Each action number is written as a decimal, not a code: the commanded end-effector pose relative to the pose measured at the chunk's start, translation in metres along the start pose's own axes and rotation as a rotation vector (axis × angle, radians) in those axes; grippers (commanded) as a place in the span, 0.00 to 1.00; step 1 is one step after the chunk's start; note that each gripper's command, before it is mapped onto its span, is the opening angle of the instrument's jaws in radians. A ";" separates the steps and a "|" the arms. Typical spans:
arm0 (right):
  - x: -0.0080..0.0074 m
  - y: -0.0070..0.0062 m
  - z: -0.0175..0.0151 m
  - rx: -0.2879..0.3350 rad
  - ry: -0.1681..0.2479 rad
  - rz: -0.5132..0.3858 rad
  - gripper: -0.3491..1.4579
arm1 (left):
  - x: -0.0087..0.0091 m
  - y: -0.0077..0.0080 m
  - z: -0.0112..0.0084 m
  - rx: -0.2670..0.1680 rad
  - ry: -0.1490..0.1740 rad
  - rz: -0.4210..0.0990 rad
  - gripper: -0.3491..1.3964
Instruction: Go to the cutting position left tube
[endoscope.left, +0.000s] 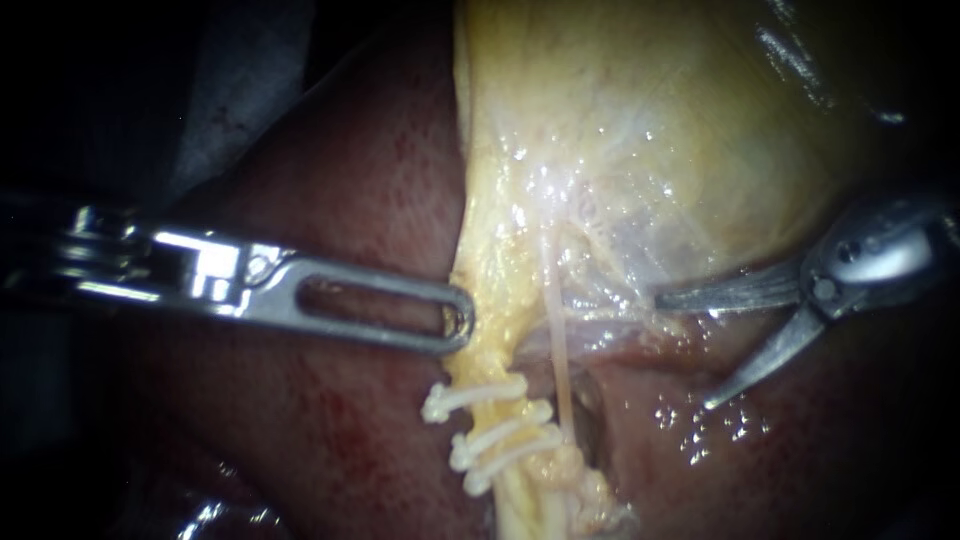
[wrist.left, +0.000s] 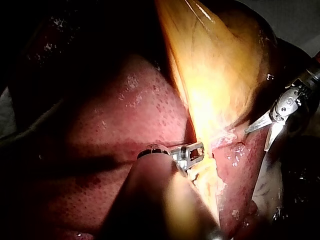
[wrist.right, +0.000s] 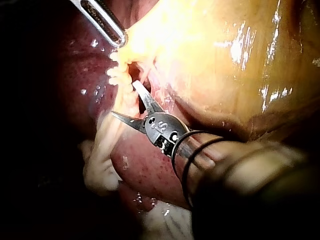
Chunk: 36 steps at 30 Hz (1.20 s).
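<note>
Right instrument (endoscope.left: 685, 350) blades spread wide around nothing, upper tip just beside a thin pale tube (endoscope.left: 553, 320), shaft angling in from the right, left tube (endoscope.left: 490, 372) beyond, bearing three white clips (endoscope.left: 495, 432), left instrument (endoscope.left: 455, 322) level, jaws pinching yellow tissue (endoscope.left: 480, 270) above the clips.

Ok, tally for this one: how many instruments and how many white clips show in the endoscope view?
Instruments: 2, the left instrument and the right instrument, whose jaws are open
White clips: 3, close together, one after another
Total: 5
</note>
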 end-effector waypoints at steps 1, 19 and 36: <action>0.0000 0.0000 0.0002 0.001 -0.014 0.020 0.98 | -0.0001 -0.0001 -0.0002 0.004 -0.007 -0.001 0.00; -0.0004 -0.0004 0.0038 0.022 -0.153 0.143 0.88 | -0.0009 -0.0010 -0.0016 0.008 -0.044 0.007 0.00; -0.0009 -0.0010 0.0083 0.108 -0.285 0.163 0.75 | -0.0008 -0.0011 -0.0017 0.000 -0.054 0.022 0.00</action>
